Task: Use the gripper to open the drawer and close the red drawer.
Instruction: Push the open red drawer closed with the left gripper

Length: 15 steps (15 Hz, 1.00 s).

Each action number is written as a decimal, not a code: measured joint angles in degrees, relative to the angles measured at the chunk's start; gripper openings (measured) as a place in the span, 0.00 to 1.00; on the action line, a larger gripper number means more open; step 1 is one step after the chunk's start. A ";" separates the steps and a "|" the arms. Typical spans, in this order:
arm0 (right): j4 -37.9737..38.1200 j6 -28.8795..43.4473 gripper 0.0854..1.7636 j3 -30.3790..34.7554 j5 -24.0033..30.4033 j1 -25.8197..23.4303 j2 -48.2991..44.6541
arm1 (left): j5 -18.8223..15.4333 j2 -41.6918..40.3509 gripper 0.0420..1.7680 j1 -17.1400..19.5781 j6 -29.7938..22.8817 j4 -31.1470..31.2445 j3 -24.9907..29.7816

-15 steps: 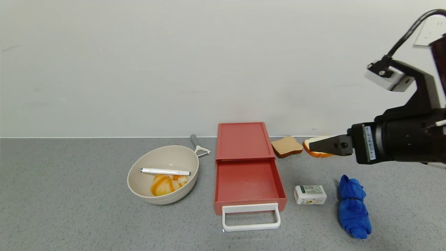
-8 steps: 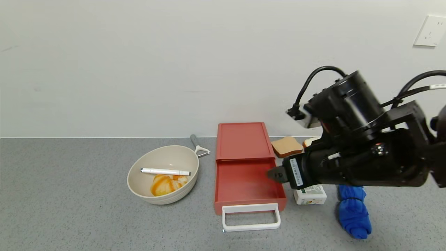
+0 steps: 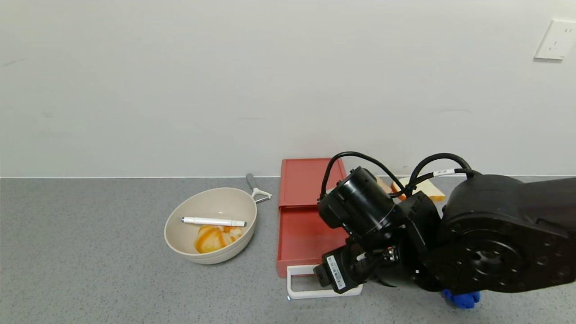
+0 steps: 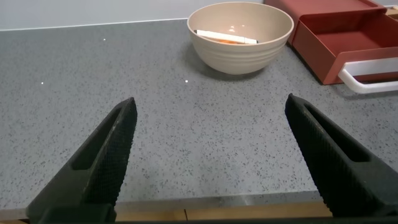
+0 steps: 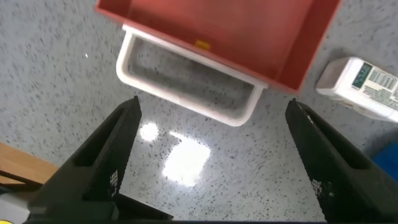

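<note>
Brick-red drawer stands pulled out; our right claw has swung down to its handle.

Since a second ago we drop from beside the toast to above the drawer (image 3: 310, 225) on the counter (image 3: 90, 252), the right claw (image 5: 208, 152) spread over the white handle (image 5: 186, 93), ready to push it shut; the left claw (image 4: 217, 155) hangs spread, idle.

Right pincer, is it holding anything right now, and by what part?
Nothing is held. The right pincer is open above the white loop handle of the pulled-out brick-red plastic drawer, not touching it.
</note>
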 joint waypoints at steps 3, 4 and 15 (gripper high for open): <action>-0.09 -5.07 0.97 0.59 1.84 1.56 1.21 | 0.02 0.00 0.97 0.00 0.02 0.00 0.00; -0.13 -7.39 0.97 0.90 3.35 1.99 1.38 | 0.02 0.00 0.97 0.00 0.00 0.00 0.00; 10.83 6.51 0.97 -4.30 4.66 4.02 5.75 | 0.00 0.00 0.97 0.00 0.00 0.00 0.00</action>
